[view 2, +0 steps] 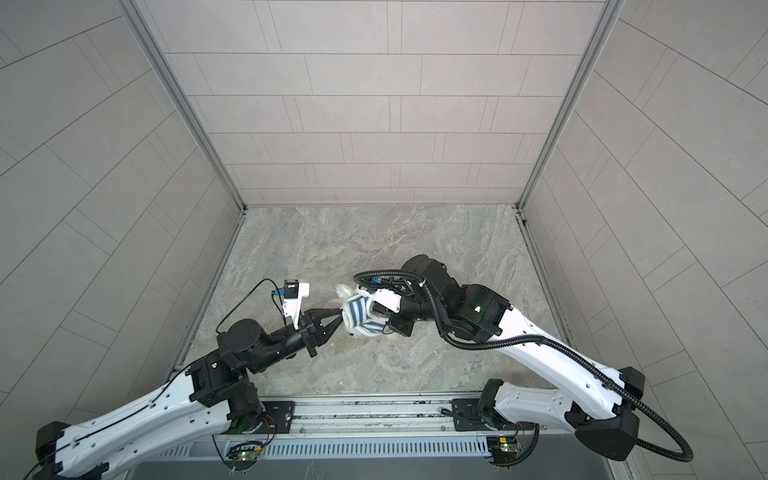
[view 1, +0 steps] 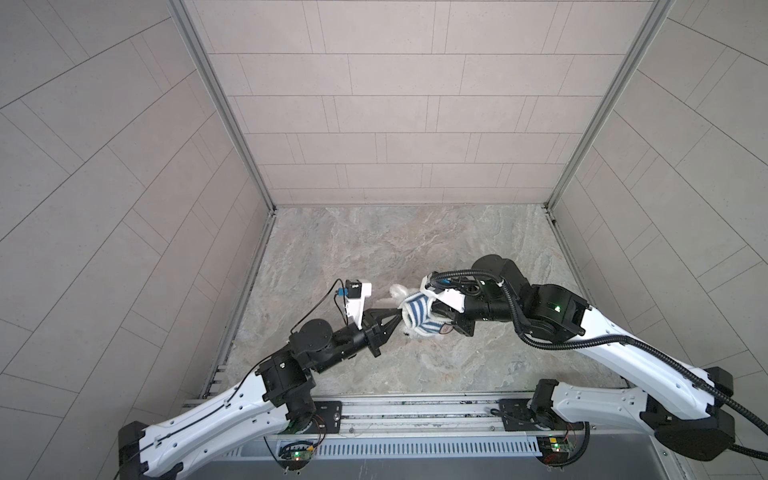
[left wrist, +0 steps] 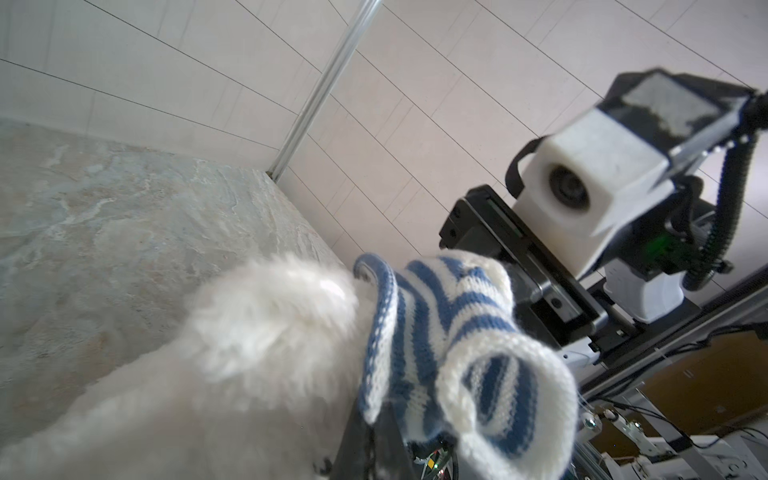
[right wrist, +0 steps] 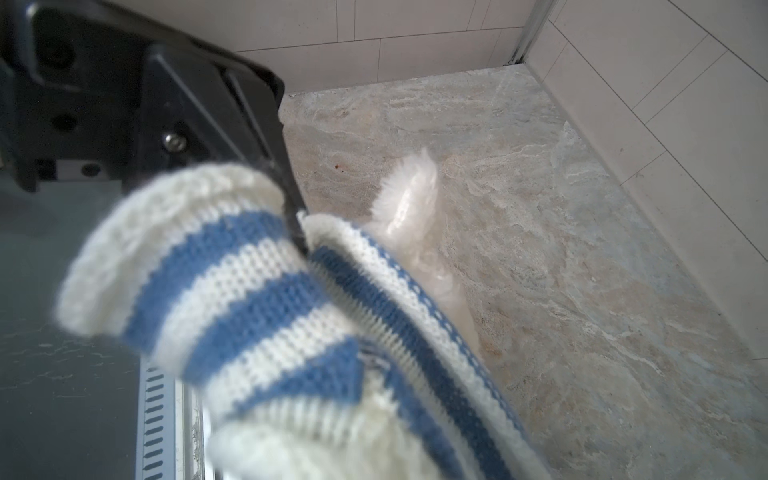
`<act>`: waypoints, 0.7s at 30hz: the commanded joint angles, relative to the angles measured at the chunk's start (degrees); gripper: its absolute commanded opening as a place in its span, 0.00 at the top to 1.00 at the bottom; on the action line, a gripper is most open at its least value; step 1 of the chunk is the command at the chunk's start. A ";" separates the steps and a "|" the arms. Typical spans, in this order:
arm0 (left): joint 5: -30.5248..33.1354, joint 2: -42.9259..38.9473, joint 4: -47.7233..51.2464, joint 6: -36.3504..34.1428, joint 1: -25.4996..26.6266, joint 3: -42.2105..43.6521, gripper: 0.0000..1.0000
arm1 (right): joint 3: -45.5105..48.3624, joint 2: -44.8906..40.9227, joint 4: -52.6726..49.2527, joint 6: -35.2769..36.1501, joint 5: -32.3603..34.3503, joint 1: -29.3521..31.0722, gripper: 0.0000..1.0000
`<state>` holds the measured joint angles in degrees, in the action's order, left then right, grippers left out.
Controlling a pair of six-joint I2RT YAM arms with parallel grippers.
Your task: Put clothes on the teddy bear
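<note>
Teddy bear (view 1: 397, 291) is at the middle of the table (view 1: 374, 249), between both arms. Striped shirt (view 1: 415, 318) is bunched over part of its body, and the sleeve in view looks empty. Right gripper (view 1: 435, 312) is clamped on the shirt. Left gripper (view 1: 398, 318) is closed at the hem, apparently pinching it. Judged roughly half done: limbs and pull-down remain.

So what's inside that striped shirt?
The bear: its white fur pokes out of the shirt. How much of it is inside, the knit hides.

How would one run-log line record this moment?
teddy bear: shirt partly on | left hand: shut on shirt edge | right hand: shut, partly hidden by shirt
</note>
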<state>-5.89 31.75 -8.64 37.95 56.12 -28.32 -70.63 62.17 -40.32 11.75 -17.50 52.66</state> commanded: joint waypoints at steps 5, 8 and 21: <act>3.85 -1.86 8.71 4.35 -7.01 -1.24 1.00 | 1.39 -2.70 -2.89 7.81 3.91 4.01 1.00; 5.01 -1.41 11.30 4.57 -8.46 -1.63 1.00 | 3.00 -4.08 -0.98 8.61 3.87 5.02 1.00; -1.35 8.53 10.42 -0.84 -9.92 1.53 1.00 | 7.01 -8.56 6.51 7.02 5.28 7.80 1.00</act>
<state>-5.15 37.67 2.50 39.92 47.00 -28.64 -63.11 55.20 -37.32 19.27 -11.88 60.10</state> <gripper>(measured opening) 0.047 0.070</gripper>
